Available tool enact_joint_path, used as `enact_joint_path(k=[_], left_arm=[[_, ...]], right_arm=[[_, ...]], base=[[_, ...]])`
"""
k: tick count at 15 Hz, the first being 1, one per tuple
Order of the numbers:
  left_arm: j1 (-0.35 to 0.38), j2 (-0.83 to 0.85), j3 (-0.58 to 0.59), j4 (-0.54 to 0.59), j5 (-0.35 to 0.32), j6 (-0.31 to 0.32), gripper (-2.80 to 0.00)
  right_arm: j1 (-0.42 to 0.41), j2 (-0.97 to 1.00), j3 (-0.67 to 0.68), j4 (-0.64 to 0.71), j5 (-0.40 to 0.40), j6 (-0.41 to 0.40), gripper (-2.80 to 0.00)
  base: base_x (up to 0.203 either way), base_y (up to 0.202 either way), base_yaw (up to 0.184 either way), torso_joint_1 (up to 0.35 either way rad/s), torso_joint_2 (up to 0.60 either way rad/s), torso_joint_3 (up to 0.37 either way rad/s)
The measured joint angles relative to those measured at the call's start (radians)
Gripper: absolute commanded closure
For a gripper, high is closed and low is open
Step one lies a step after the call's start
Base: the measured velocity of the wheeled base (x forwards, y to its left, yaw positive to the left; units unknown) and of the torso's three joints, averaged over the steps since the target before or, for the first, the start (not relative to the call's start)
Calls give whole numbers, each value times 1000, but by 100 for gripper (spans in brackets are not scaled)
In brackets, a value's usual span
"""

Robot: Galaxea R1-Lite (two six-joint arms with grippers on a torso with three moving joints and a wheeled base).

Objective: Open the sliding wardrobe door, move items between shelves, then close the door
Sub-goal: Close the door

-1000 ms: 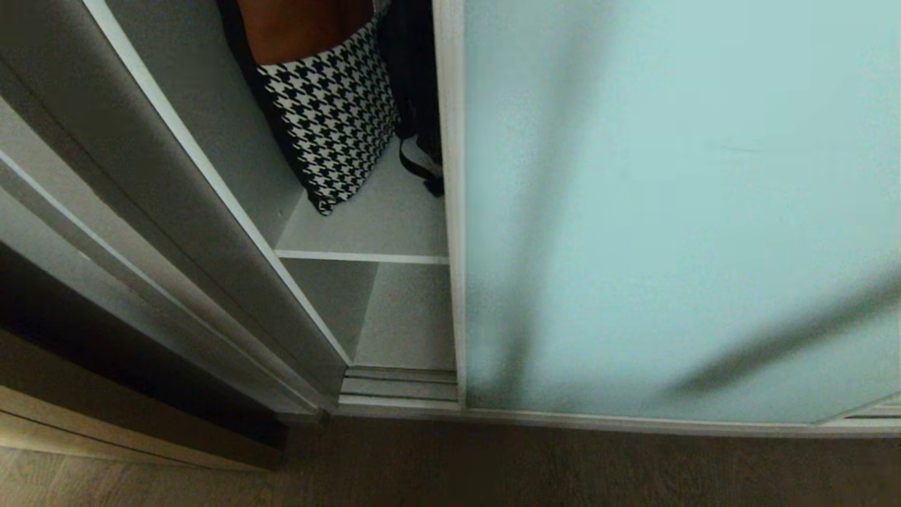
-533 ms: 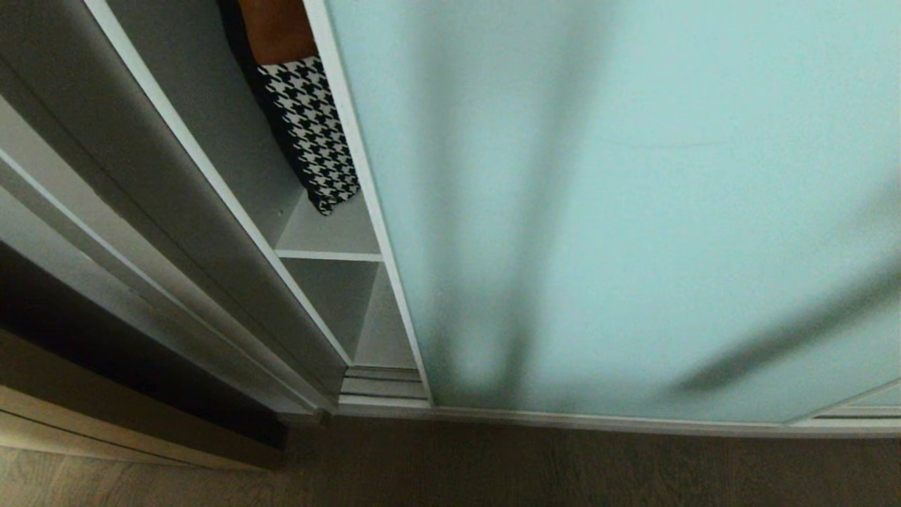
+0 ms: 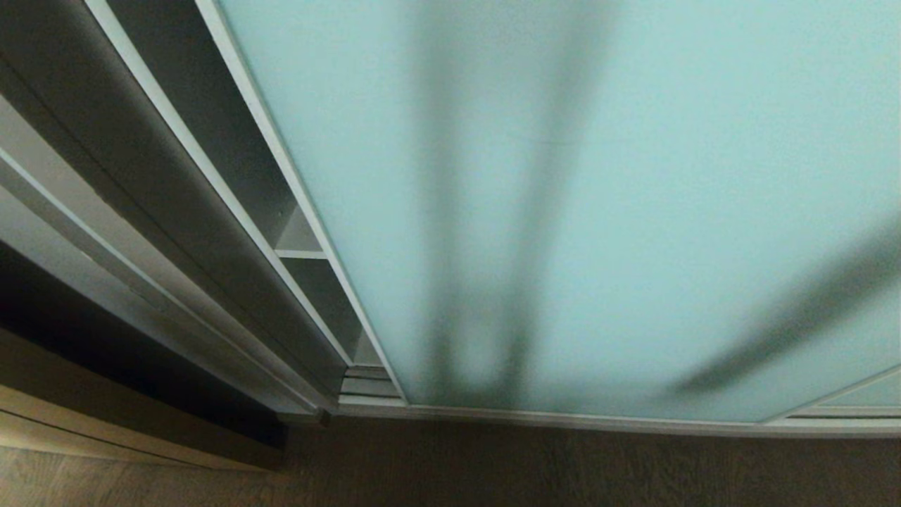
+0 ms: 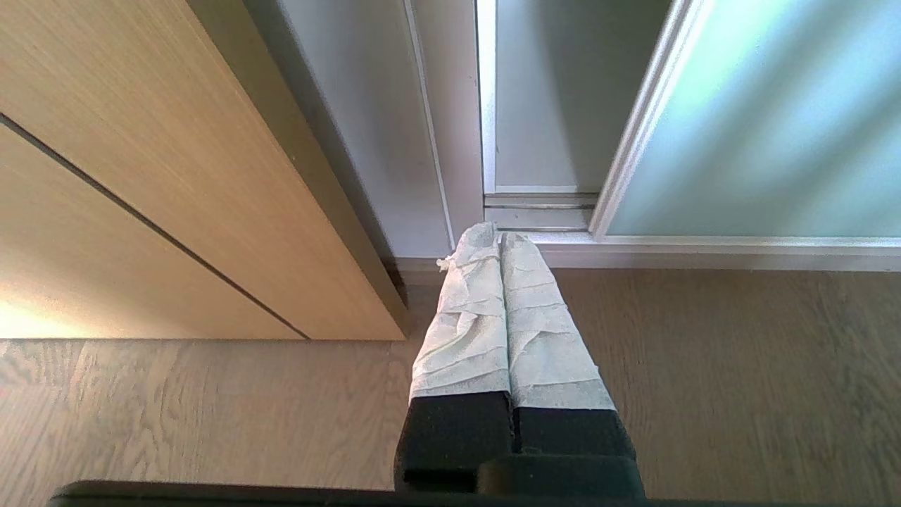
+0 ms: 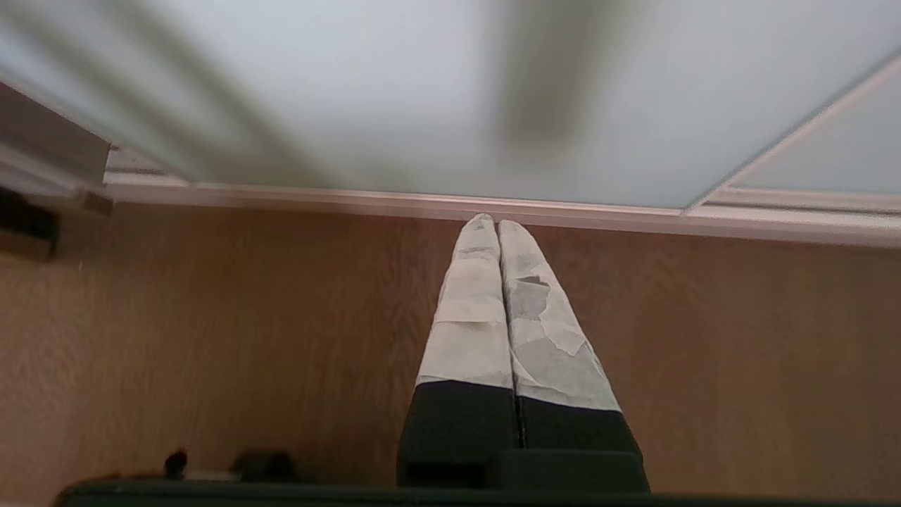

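Note:
The sliding wardrobe door (image 3: 563,211), a frosted pale blue-green panel in a thin white frame, covers most of the opening, leaving a narrow gap at the left. In that gap a sliver of white shelf (image 3: 301,252) shows. The items are hidden behind the door. Neither arm appears in the head view. My left gripper (image 4: 498,238) is shut and empty above the wooden floor, pointing at the door's bottom corner (image 4: 607,225). My right gripper (image 5: 493,222) is shut and empty too, low over the floor, its tips near the door's bottom rail (image 5: 422,203).
A tan wooden cabinet front (image 4: 141,183) stands to the left of the wardrobe. The wardrobe's white side frame (image 3: 211,232) and ribbed floor track (image 3: 369,386) lie at the gap. Wooden floor (image 3: 493,465) runs along the front.
The door has slid left across the opening. The houndstooth bag and the dark bag, visible a second ago, are now covered by it.

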Motion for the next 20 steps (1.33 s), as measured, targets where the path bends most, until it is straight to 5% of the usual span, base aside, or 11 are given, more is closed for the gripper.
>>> enact_joint_path(k=[3,7,12,17,20], left_arm=[[0,0,0,0,1,0,0],[0,0,0,0,0,0,0],[0,0,0,0,0,0,0],[0,0,0,0,0,0,0],[0,0,0,0,0,0,0]], right_arm=[[47,-83,163,-142,-1,-17,0],[50,-237,318,-168,3,-17,0],[47,-288,421,-357,-52,72,0],[48,-295,427,-315,-32,-182,0],[49,-295,427,-311,-33,-166,0]], base=[[0,0,0,0,0,0],[0,0,0,0,0,0],[0,0,0,0,0,0],[0,0,0,0,0,0],[0,0,0,0,0,0]])
